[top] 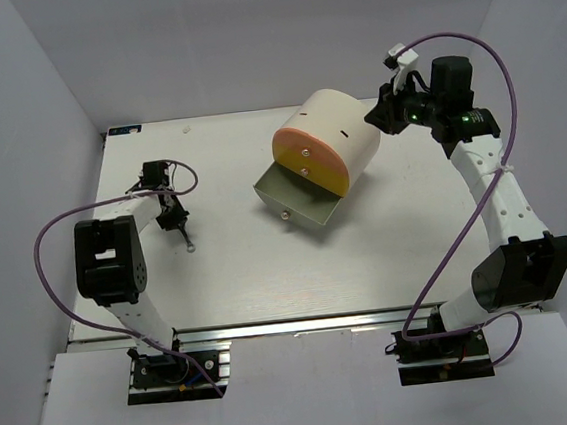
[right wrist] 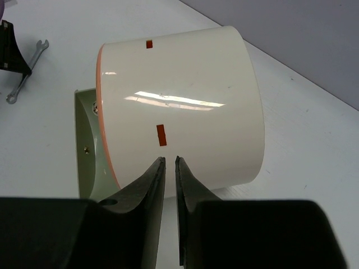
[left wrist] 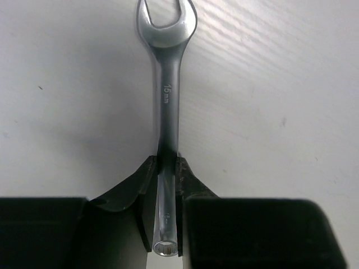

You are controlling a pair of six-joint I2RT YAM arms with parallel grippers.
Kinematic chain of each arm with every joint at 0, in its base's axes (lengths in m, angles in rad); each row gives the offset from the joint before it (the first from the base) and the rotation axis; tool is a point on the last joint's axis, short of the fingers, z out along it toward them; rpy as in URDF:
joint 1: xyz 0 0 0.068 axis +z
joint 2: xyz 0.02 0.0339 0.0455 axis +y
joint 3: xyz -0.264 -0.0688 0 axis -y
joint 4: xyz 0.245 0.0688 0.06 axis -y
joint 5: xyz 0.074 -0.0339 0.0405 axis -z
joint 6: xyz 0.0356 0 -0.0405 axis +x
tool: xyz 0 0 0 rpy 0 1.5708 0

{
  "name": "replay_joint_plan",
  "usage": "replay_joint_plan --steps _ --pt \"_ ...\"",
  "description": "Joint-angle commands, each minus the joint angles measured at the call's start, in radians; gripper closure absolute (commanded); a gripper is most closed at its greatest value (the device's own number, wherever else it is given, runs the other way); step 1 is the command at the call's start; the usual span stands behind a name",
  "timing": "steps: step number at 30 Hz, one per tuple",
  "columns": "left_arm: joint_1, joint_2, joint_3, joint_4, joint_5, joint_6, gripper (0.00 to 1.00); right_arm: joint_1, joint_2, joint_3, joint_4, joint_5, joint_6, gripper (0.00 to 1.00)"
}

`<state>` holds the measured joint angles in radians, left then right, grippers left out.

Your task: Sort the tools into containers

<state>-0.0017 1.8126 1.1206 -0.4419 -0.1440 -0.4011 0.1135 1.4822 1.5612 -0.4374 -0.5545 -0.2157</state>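
The small silver wrench (left wrist: 166, 89), marked 15 mm, lies on the white table, open end pointing away. My left gripper (left wrist: 166, 162) is shut on its shaft near the ring end. In the top view this gripper (top: 174, 223) is at the left of the table, and the wrench (top: 188, 244) sticks out toward the front. The cream drum cabinet (top: 334, 132) stands at the back centre with its grey drawer (top: 297, 199) pulled out. My right gripper (right wrist: 170, 159) is shut and empty, just right of the cabinet's cream wall (right wrist: 185, 106). No screwdrivers show.
The cabinet's orange and yellow front (top: 311, 160) faces front-left, above the pulled-out drawer (right wrist: 87, 145). In the right wrist view the wrench (right wrist: 25, 70) and my left gripper show far off at the upper left. White walls ring the table.
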Motion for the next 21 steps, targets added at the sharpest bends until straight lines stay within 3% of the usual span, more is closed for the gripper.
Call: replay_joint_plan --steps 1,14,20,21 --pt "0.000 -0.109 -0.021 -0.026 0.113 -0.031 1.00 -0.003 -0.036 -0.001 0.032 0.010 0.007 0.81" --pt "0.000 -0.272 -0.056 -0.008 0.357 -0.176 1.00 -0.003 -0.053 -0.050 0.065 0.018 0.019 0.80" --pt "0.000 -0.300 -0.116 0.025 0.368 -0.196 1.00 -0.003 -0.060 -0.072 0.075 0.018 0.022 0.80" --pt "0.000 -0.294 -0.123 0.034 0.368 -0.194 0.93 -0.003 -0.060 -0.075 0.077 0.016 0.025 0.80"
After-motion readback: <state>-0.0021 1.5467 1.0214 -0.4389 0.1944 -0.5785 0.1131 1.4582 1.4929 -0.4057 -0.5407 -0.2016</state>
